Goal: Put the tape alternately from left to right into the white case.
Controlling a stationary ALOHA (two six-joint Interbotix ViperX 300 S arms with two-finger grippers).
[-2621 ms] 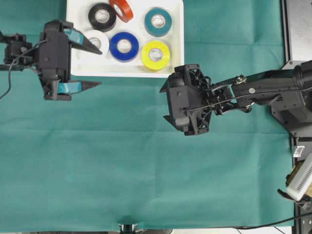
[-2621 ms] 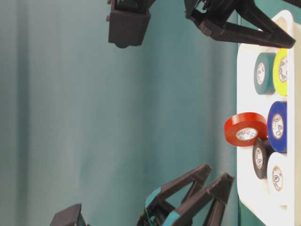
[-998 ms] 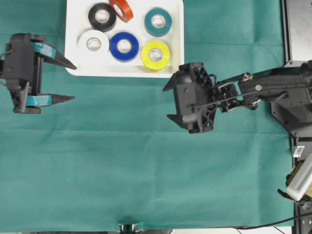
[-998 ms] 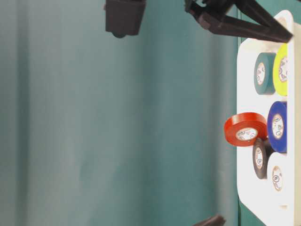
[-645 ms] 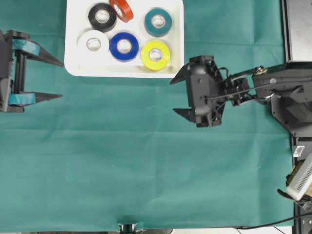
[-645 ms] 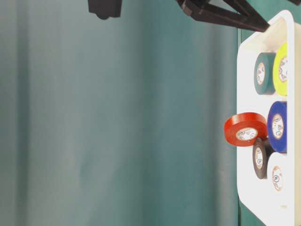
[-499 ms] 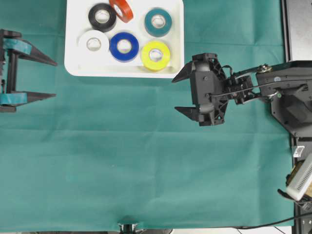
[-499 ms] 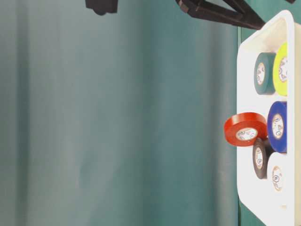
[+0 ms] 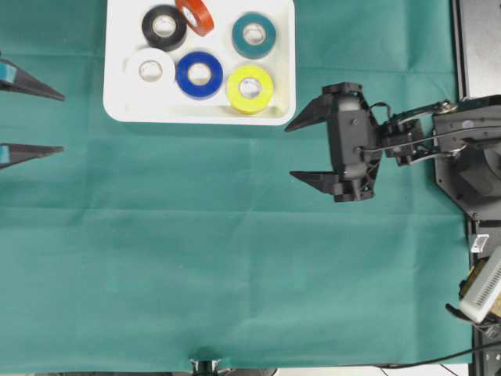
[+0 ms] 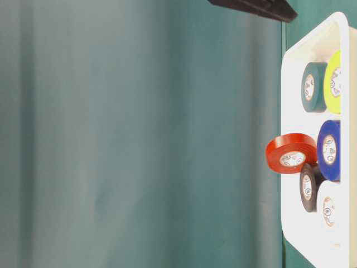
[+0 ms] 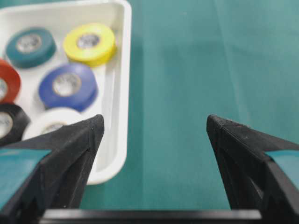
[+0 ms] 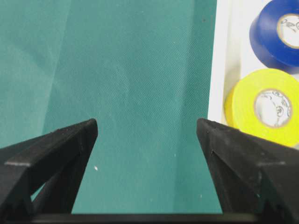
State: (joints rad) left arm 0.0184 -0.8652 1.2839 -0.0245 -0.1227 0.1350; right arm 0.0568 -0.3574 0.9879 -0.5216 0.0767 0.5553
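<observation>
The white case (image 9: 117, 94) lies at the top of the green cloth and holds the tape: black (image 9: 163, 27), white (image 9: 150, 69), blue (image 9: 199, 74), yellow (image 9: 250, 88) and teal (image 9: 254, 34) rolls lie flat. The red roll (image 9: 196, 15) stands tilted on its edge against the black one, also seen as the red roll (image 10: 290, 153). My left gripper (image 9: 61, 122) is open and empty at the far left edge, only its fingertips showing. My right gripper (image 9: 290, 151) is open and empty, to the right of the case and slightly nearer. In the left wrist view the case (image 11: 119, 93) lies ahead on the left.
A green cloth (image 9: 235, 274) covers the table. The right arm's base and a black plate (image 9: 477, 47) stand along the right edge. A pale ribbed object (image 9: 481, 286) lies at the lower right.
My left gripper has drawn back leftward, nearly out of the overhead view. My right gripper has pulled away to the right from the case. Both stay open; the rolls have not moved.
</observation>
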